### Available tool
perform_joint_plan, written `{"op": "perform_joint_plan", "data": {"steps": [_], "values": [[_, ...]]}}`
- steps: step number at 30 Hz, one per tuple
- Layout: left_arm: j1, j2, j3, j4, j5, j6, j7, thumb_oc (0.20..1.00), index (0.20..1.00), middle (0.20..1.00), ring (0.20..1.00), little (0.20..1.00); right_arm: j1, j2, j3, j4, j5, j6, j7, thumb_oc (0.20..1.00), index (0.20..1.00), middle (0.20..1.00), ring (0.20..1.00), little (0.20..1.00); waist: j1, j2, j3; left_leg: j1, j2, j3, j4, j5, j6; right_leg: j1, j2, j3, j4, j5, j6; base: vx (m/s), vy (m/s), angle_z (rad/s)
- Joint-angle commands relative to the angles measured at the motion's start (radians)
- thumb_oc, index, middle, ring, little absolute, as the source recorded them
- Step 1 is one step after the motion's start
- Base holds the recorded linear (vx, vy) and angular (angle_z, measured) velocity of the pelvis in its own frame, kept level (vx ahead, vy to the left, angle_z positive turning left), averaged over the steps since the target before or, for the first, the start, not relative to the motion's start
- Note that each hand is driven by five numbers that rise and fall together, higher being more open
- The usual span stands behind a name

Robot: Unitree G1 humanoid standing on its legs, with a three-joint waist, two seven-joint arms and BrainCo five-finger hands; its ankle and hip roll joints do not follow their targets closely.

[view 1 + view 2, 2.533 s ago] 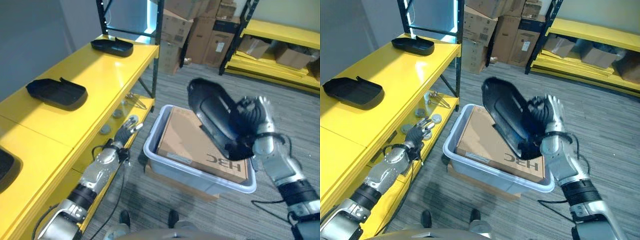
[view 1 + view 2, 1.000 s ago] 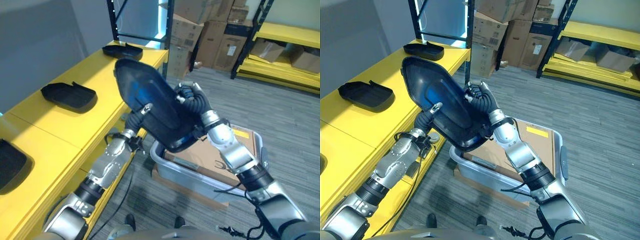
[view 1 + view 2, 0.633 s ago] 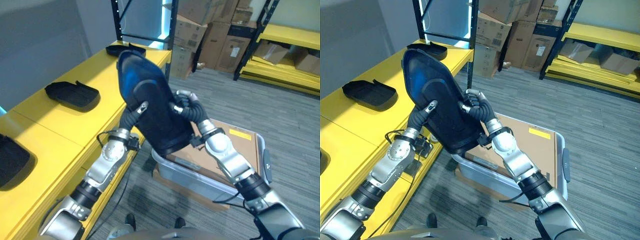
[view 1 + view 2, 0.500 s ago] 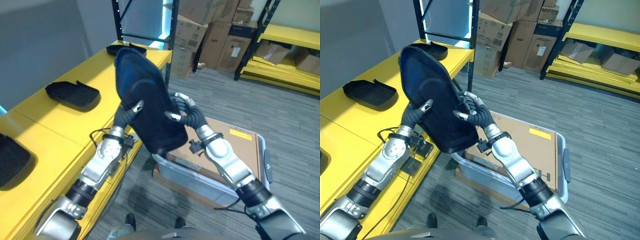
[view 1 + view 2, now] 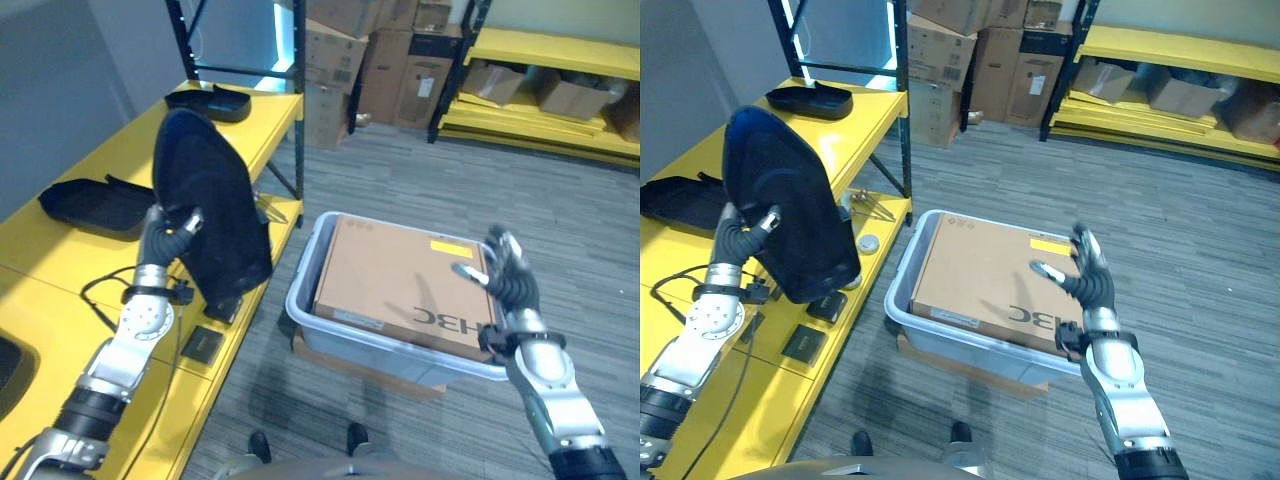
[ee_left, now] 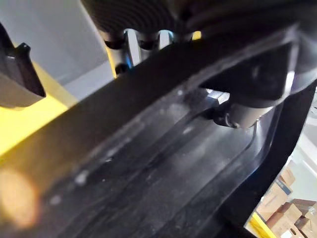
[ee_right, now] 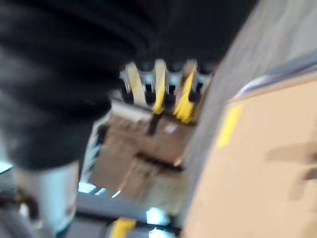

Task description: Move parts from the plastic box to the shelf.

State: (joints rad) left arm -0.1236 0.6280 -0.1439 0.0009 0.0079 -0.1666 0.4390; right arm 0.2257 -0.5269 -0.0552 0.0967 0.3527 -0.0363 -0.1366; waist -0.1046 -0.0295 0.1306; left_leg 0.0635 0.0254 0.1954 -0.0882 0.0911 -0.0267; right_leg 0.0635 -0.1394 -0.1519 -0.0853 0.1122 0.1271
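Black moulded part (image 5: 210, 215): large, shell-shaped, held on edge over the front rim of the yellow shelf (image 5: 110, 170), between the shelf and the plastic box. The left hand (image 5: 168, 222) has its fingers curled round the part's near edge and carries it alone; the left wrist view shows the part's ribbed inner face close against the fingers.

Right hand (image 5: 503, 275): raised over the right side of the plastic box, fingers spread wide and straight, holding nothing, well apart from the black moulded part.

Plastic box (image 5: 305, 290): pale grey, on a piece of brown cardboard on the carpeted floor (image 5: 400, 180) just beside the shelf's lower level. A brown cardboard carton (image 5: 400, 275) lies flat in it and covers nearly the whole opening.

Shelf, top level: two more black trays, one near the far end (image 5: 208, 102) by the upright post, one in the middle (image 5: 85, 205), partly hidden behind the held part. A third dark shape (image 5: 12, 368) at the near left edge is possibly another tray.

Shelf, lower level: small round metal pieces (image 5: 862, 243), too small to identify.
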Motion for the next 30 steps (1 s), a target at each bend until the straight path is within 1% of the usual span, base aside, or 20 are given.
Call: {"op": "perform_joint_plan", "data": {"steps": [1,2,3,4,5,8,9,10,12,13,15,16,18,21,22,24,26,27,29,30], "values": [[-0.082,0.031,0.048,-0.040,-0.044,-0.204,0.024,0.200,0.200,0.200,0.200,0.200,-0.049,0.032,0.076,0.101,0.029,0.035,0.098,1.000,1.000,1.000,1.000,1.000,0.011,-0.004,0.005,0.071,-0.049,-0.019,0.001,-0.200,0.060,0.013,-0.023,0.009,0.045,-0.100,0.056,-0.01,0.036,-0.04],[-0.066,0.021,0.060,-0.068,-0.079,-0.244,-0.002,0.200,0.200,0.200,0.200,0.200,-0.030,0.062,0.101,0.203,-0.004,0.065,0.122,1.000,1.000,1.000,1.000,1.000,0.018,-0.008,0.011,0.070,-0.051,-0.022,0.001,-0.202,0.063,0.010,-0.024,0.004,0.063,-0.107,0.056,-0.01,-0.006,-0.08],[-0.059,0.001,0.063,-0.097,-0.085,-0.275,-0.028,0.200,0.200,0.200,0.200,0.200,-0.021,0.093,0.132,0.335,-0.031,0.061,0.148,1.000,1.000,1.000,1.000,1.000,0.030,-0.010,0.016,0.064,-0.052,-0.037,0.001,-0.201,0.067,0.004,-0.020,0.013,0.086,-0.117,0.052,-0.01,-0.053,-0.08],[-0.066,-0.016,0.052,-0.114,-0.109,-0.292,-0.052,0.200,0.200,0.200,0.200,0.200,-0.026,0.113,0.161,0.450,-0.029,0.051,0.156,1.000,1.000,1.000,1.000,1.000,0.041,-0.012,0.020,0.055,-0.053,-0.064,0.001,-0.199,0.069,0.001,-0.009,0.034,0.094,-0.125,0.045,0.00,-0.067,-0.05],[-0.067,-0.018,0.052,-0.116,-0.114,-0.292,-0.057,0.200,0.200,0.200,0.200,0.200,-0.029,0.115,0.164,0.463,-0.029,0.048,0.157,1.000,1.000,1.000,1.000,1.000,0.040,-0.012,0.020,0.054,-0.054,-0.069,0.001,-0.200,0.070,0.001,-0.008,0.035,0.095,-0.126,0.044,0.01,-0.090,0.07],[-0.107,-0.102,-0.005,-0.123,-0.193,-0.324,-0.162,0.200,0.200,0.200,0.200,0.200,-0.066,0.185,0.190,0.776,0.021,0.063,0.196,1.000,1.000,1.000,1.000,1.000,0.057,-0.013,0.028,0.045,-0.079,-0.217,0.001,-0.200,0.077,0.012,0.046,0.128,0.098,-0.148,0.009,0.06,-0.170,0.41],[-0.106,-0.117,-0.013,-0.131,-0.198,-0.330,-0.183,0.200,0.200,0.200,0.200,0.200,-0.076,0.197,0.198,0.823,0.034,0.070,0.201,1.000,1.000,1.000,1.000,1.000,0.061,-0.012,0.030,0.045,-0.082,-0.240,0.001,-0.195,0.075,0.016,0.057,0.136,0.101,-0.152,0.001,0.03,-0.216,0.95],[-0.104,-0.129,-0.015,-0.146,-0.194,-0.330,-0.199,0.200,0.200,0.200,0.200,0.200,-0.088,0.212,0.203,0.871,0.033,0.075,0.205,1.000,1.000,1.000,1.000,1.000,0.068,-0.010,0.030,0.035,-0.083,-0.259,0.001,-0.181,0.072,0.014,0.066,0.136,0.102,-0.150,-0.008,-0.01,-0.194,1.79],[-0.111,-0.138,-0.017,-0.178,-0.202,-0.315,-0.218,0.200,0.200,0.200,0.200,0.200,-0.109,0.236,0.215,0.965,0.018,0.143,0.244,1.000,1.000,1.000,1.000,1.000,0.086,-0.006,0.033,0.032,-0.082,-0.290,0.001,-0.170,0.063,0.027,0.078,0.116,0.099,-0.161,-0.022,-0.02,-0.225,1.83],[-0.115,-0.139,-0.017,-0.184,-0.215,-0.315,-0.234,0.200,0.200,0.200,0.200,0.200,-0.113,0.240,0.219,1.003,0.024,0.141,0.254,1.000,1.000,1.000,1.000,1.000,0.093,-0.004,0.034,0.031,-0.081,-0.298,0.001,-0.166,0.060,0.031,0.082,0.111,0.099,-0.166,-0.027,0.01,-0.207,0.66],[-0.103,-0.146,-0.002,-0.241,-0.257,-0.274,-0.271,0.200,0.200,0.200,0.200,0.200,-0.137,0.257,0.235,1.103,-0.033,0.207,0.284,1.000,1.000,1.000,1.000,1.000,0.127,0.007,0.042,0.023,-0.074,-0.322,0.001,-0.147,0.039,0.059,0.092,0.064,0.089,-0.187,-0.046,0.03,-0.213,0.63],[-0.101,-0.146,0.000,-0.247,-0.254,-0.269,-0.268,0.200,0.200,0.200,0.200,0.200,-0.139,0.258,0.238,1.108,-0.054,0.213,0.288,1.000,1.000,1.000,1.000,1.000,0.128,0.009,0.044,0.023,-0.073,-0.324,0.001,-0.145,0.036,0.063,0.093,0.057,0.087,-0.188,-0.048,0.01,-0.173,0.91],[-0.090,-0.142,0.013,-0.282,-0.212,-0.244,-0.263,0.200,0.200,0.200,0.200,0.200,-0.149,0.258,0.266,1.145,-0.142,0.191,0.289,1.000,1.000,1.000,1.000,1.000,0.154,0.020,0.055,-0.001,-0.053,-0.320,0.001,-0.111,0.002,0.077,0.098,0.009,0.072,-0.195,-0.059,-0.04,-0.143,0.74],[-0.057,-0.137,0.043,-0.341,-0.233,-0.216,-0.263,0.200,0.200,0.200,0.200,0.200,-0.199,0.248,0.314,1.128,-0.137,0.179,0.294,1.000,1.000,1.000,1.000,1.000,0.201,0.043,0.087,-0.086,-0.014,-0.279,0.001,-0.044,-0.065,0.095,0.100,-0.056,0.048,-0.209,-0.072,-0.12,-0.068,0.89],[-0.048,-0.138,0.050,-0.346,-0.244,-0.215,-0.267,0.200,0.200,0.200,0.200,0.200,-0.213,0.248,0.321,1.120,-0.137,0.192,0.298,1.000,1.000,1.000,1.000,1.000,0.208,0.050,0.096,-0.110,0.001,-0.245,0.001,-0.025,-0.077,0.099,0.101,-0.081,0.053,-0.214,-0.075,-0.14,-0.024,1.03],[-0.036,-0.141,0.068,-0.332,-0.285,-0.224,-0.313,0.200,0.200,0.200,0.200,0.200,-0.234,0.242,0.330,1.114,-0.120,0.210,0.286,1.000,1.000,1.000,1.000,1.000,0.211,0.066,0.117,-0.131,0.046,-0.114,0.002,0.003,-0.091,0.102,0.096,-0.161,0.078,-0.224,-0.076,-0.13,0.003,1.10],[-0.016,-0.141,0.076,-0.318,-0.295,-0.243,-0.342,0.200,0.200,0.200,0.200,0.200,-0.249,0.233,0.329,1.116,-0.082,0.223,0.274,1.000,1.000,1.000,1.000,1.000,0.209,0.064,0.124,-0.112,0.077,-0.042,0.025,-0.009,-0.089,0.100,0.081,-0.206,0.098,-0.228,-0.078,-0.10,0.041,1.35],[-0.013,-0.141,0.077,-0.317,-0.294,-0.245,-0.342,0.200,0.200,0.200,0.200,0.200,-0.252,0.232,0.329,1.116,-0.078,0.224,0.273,1.000,1.000,1.000,1.000,1.000,0.208,0.063,0.125,-0.109,0.079,-0.036,0.029,-0.011,-0.087,0.099,0.079,-0.210,0.100,-0.228,-0.079,-0.12,0.136,1.12],[0.025,-0.145,0.083,-0.312,-0.267,-0.267,-0.320,0.200,0.200,0.200,0.200,0.200,-0.291,0.220,0.320,1.127,-0.065,0.247,0.273,1.000,1.000,1.000,1.000,1.000,0.205,0.048,0.119,-0.083,0.098,0.013,0.113,-0.068,-0.062,0.079,0.045,-0.239,0.113,-0.215,-0.083,-0.09,0.195,0.68],[0.038,-0.147,0.082,-0.311,-0.266,-0.270,-0.310,0.200,0.200,0.200,0.200,0.200,-0.309,0.215,0.315,1.138,-0.090,0.262,0.285,1.000,1.000,1.000,1.000,1.000,0.200,0.038,0.109,-0.053,0.107,0.033,0.162,-0.121,-0.052,0.077,0.022,-0.247,0.123,-0.219,-0.078,-0.04,0.210,0.75]]}}
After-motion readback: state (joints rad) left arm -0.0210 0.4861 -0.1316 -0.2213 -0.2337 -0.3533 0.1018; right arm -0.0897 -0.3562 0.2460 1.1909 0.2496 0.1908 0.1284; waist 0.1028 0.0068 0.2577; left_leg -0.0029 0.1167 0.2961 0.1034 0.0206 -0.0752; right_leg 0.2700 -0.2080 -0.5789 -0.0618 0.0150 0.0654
